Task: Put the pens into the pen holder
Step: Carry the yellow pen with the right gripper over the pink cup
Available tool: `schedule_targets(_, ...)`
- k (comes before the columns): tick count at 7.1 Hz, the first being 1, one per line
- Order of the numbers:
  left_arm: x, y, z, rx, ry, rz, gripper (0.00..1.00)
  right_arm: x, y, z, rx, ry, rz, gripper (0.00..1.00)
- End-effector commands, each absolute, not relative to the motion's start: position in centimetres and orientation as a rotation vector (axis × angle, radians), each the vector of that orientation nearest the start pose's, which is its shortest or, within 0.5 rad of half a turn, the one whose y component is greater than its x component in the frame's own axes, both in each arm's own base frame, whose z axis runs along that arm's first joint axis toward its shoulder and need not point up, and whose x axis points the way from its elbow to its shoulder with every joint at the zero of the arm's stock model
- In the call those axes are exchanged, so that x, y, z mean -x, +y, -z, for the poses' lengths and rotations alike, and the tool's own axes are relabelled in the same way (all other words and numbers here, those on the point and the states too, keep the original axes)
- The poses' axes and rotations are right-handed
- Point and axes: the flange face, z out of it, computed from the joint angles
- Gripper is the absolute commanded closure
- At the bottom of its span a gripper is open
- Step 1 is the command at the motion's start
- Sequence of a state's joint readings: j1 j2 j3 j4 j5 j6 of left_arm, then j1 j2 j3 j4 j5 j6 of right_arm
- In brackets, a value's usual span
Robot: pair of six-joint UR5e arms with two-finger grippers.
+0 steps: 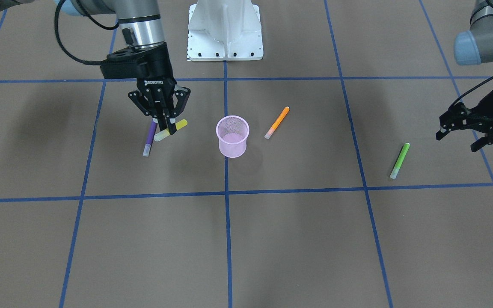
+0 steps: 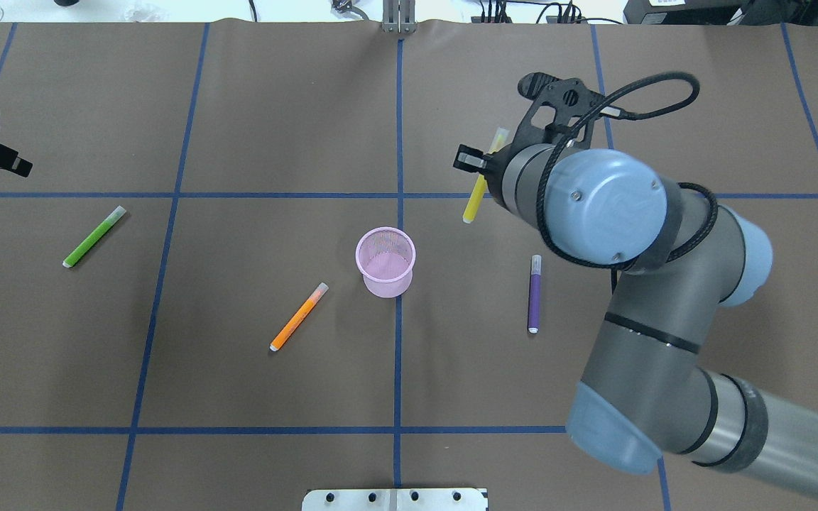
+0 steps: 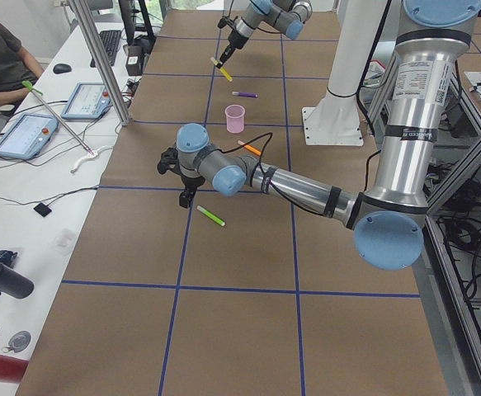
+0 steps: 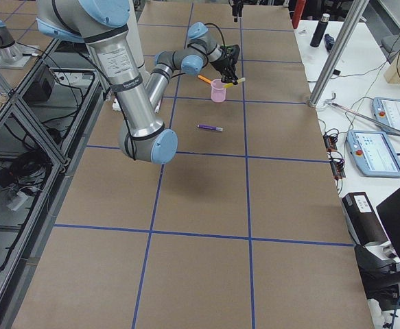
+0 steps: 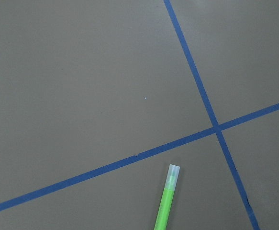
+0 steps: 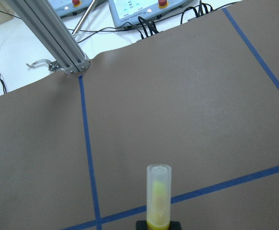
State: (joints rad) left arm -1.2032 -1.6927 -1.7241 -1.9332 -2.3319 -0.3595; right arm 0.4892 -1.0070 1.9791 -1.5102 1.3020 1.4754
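My right gripper [image 1: 166,125] is shut on the yellow pen [image 1: 170,130] and holds it tilted above the table, to the right of the pink mesh pen holder [image 2: 385,261] in the overhead view. The pen's whitish cap points away in the right wrist view [image 6: 158,194]. The purple pen [image 1: 149,139] lies on the table just beside and below that gripper. The orange pen [image 1: 277,122] lies next to the pen holder [image 1: 232,136]. The green pen [image 1: 399,161] lies near my left gripper [image 1: 458,139], which is open and empty above the table. The green pen's capped end shows in the left wrist view [image 5: 167,201].
The white robot base plate [image 1: 225,30] stands at the robot's edge of the table. Blue tape lines [image 1: 226,192] form a grid on the brown tabletop. A person [image 3: 1,62] and control pendants [image 3: 25,136] are at a side desk beyond the far edge.
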Motion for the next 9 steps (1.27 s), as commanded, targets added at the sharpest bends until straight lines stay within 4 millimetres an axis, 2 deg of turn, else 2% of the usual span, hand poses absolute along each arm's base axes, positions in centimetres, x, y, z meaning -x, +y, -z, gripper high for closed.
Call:
schedule_targets(1,-14.0,-53.8,-47.7,-0.304,0.901,-0.254,0.0,48.4,-39.3,-12.7,-0.651,-0.946,-0.501,1.0)
schedule_targets(2,-14.0,-53.9,-47.6,-0.306,0.901,-0.255,0.0,48.9,-39.6,-12.3,-0.668,-1.016,-0.509,1.0)
schedule_targets(3,-14.0,-53.9,-47.6,-0.306,0.901,-0.255,0.0,50.9,-40.6,-12.5,-0.716,-1.002,-0.482,1.0)
schedule_targets(4,-14.1,-54.0,-47.6,-0.305,0.901,-0.254,0.0,51.8,-41.0,-11.6,-0.773,-0.967,-0.408,1.0)
schedule_targets(5,-14.1,-54.0,-47.7,-0.305,0.901,-0.256,0.0,52.2,-40.8,-11.7,-0.779,-0.955,-0.385,1.0)
schedule_targets(7,-14.1,-54.1,-47.7,-0.304,0.9,-0.255,0.0,54.7,-38.6,-13.4,-0.77,-0.929,-0.349,1.0)
schedule_targets(9,-14.1,-54.1,-47.6,-0.303,0.9,-0.254,0.0,55.8,-36.9,-14.6,-0.76,-0.918,-0.324,1.0)
